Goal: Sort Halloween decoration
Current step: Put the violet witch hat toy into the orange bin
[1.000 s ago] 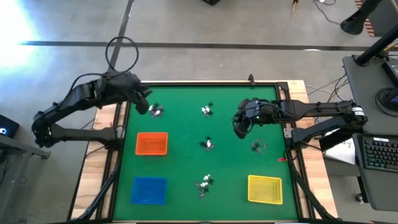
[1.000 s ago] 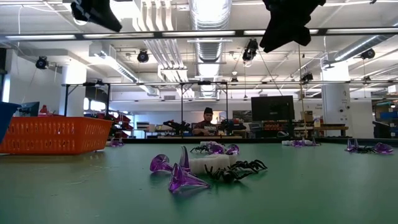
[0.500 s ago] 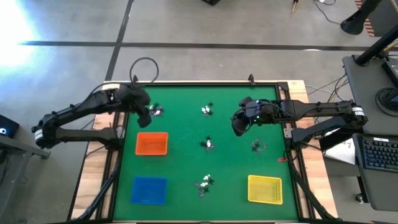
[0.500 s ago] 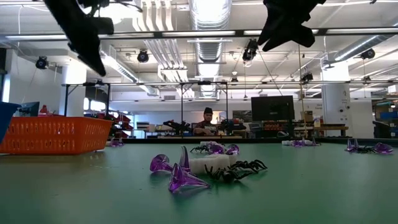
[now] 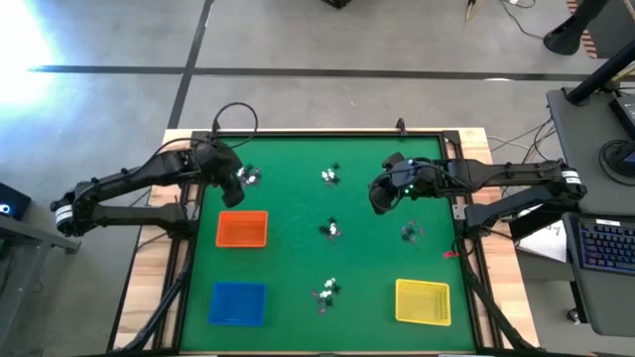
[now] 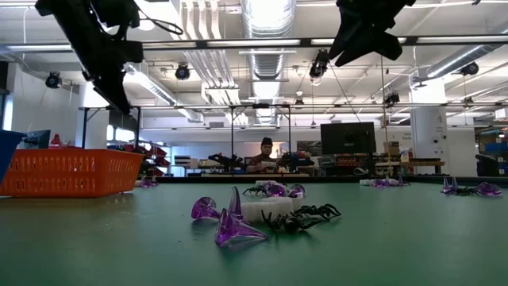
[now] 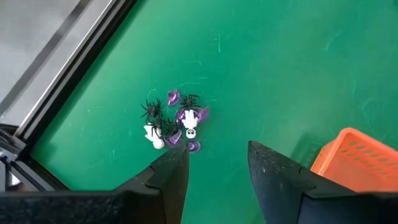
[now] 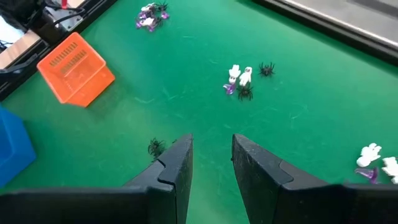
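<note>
The Halloween decoration lies in small piles of white, black and purple trinkets on the green mat (image 5: 298, 258). My left gripper (image 5: 231, 184) hovers open above the far-left pile (image 5: 251, 178), which shows just beyond its fingertips (image 7: 174, 122). My left gripper (image 7: 217, 168) holds nothing. My right gripper (image 5: 380, 201) hangs open and empty over the mat right of centre, between the far-middle pile (image 5: 330, 176) and the right pile (image 5: 410, 233). In its wrist view, my right gripper (image 8: 211, 158) points toward a pile (image 8: 244, 78) and a lone black spider (image 8: 155, 147).
An orange tray (image 5: 242, 229) stands just nearer than my left gripper, a blue tray (image 5: 237, 302) at the near left, a yellow tray (image 5: 423, 301) at the near right. More piles lie at the centre (image 5: 333, 230) and near middle (image 5: 326, 293). A person sits far behind the table (image 6: 266, 155).
My left gripper has come down toward the far-left pile and tipped more steeply downward, sliding slightly toward the mat's middle. My right gripper has stayed in place and rolled a little about its own axis. No trinket has moved.
</note>
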